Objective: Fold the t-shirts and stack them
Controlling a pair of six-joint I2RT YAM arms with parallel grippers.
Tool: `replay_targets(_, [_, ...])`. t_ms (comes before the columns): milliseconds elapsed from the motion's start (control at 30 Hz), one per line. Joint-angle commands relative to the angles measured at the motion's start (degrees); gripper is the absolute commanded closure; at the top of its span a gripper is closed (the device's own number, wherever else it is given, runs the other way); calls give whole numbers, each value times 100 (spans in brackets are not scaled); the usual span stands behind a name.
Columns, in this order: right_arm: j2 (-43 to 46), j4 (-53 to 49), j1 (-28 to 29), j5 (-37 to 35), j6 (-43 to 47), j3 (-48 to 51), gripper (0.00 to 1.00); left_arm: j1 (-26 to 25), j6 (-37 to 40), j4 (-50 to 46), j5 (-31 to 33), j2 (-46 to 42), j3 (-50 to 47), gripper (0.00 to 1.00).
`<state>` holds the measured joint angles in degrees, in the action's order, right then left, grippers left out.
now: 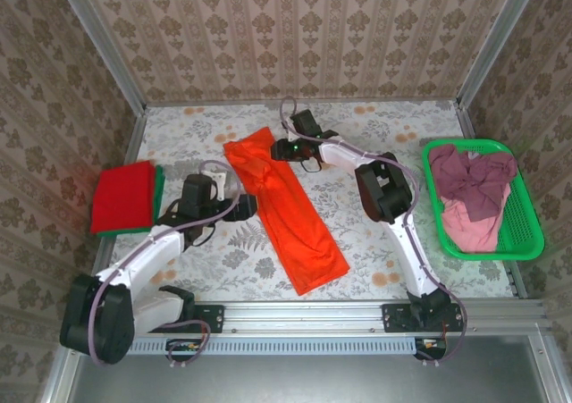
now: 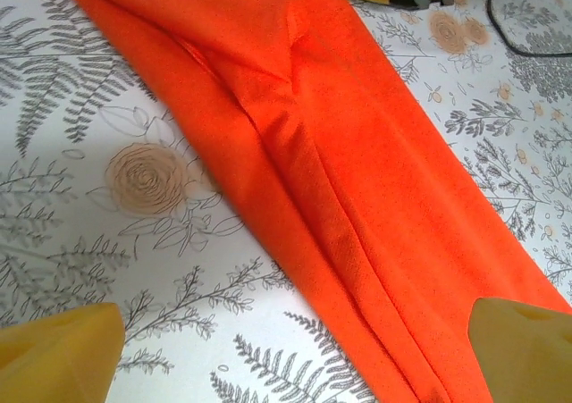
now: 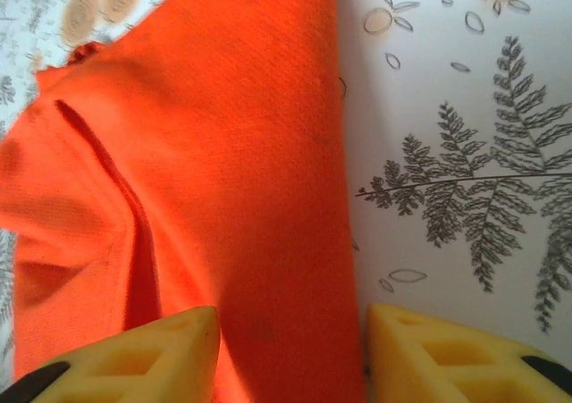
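The bright orange t-shirt (image 1: 286, 211) lies folded lengthwise into a long strip, running diagonally across the middle of the table. My left gripper (image 1: 243, 208) hovers well above the table at its left edge; in the left wrist view it (image 2: 290, 367) is open wide, its yellow fingertips (image 2: 58, 354) spanning bare tablecloth and orange cloth (image 2: 357, 153). My right gripper (image 1: 279, 150) is at the strip's far end. In the right wrist view it (image 3: 290, 358) is open, straddling the side edge of the orange cloth (image 3: 223, 153). A folded red t-shirt (image 1: 121, 196) rests on a dark green one (image 1: 159, 188) at the left.
A bright green mesh basket (image 1: 527, 215) at the right holds crumpled mauve (image 1: 474, 180) and dusty pink (image 1: 469, 229) tees. Patterned walls enclose the table on three sides. A metal rail (image 1: 304, 314) runs along the near edge.
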<state>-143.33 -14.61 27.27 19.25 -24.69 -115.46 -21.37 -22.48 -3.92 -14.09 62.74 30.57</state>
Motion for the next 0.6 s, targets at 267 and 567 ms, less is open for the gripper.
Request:
replay_targets(267, [-290, -138, -221, -57, -537, -459, 100, -39, -212, 347, -68, 478, 80, 0])
replay_targets(567, [-170, -245, -769, -1056, -818, -417, 100, -193, -438, 911, -99, 1246, 99, 0])
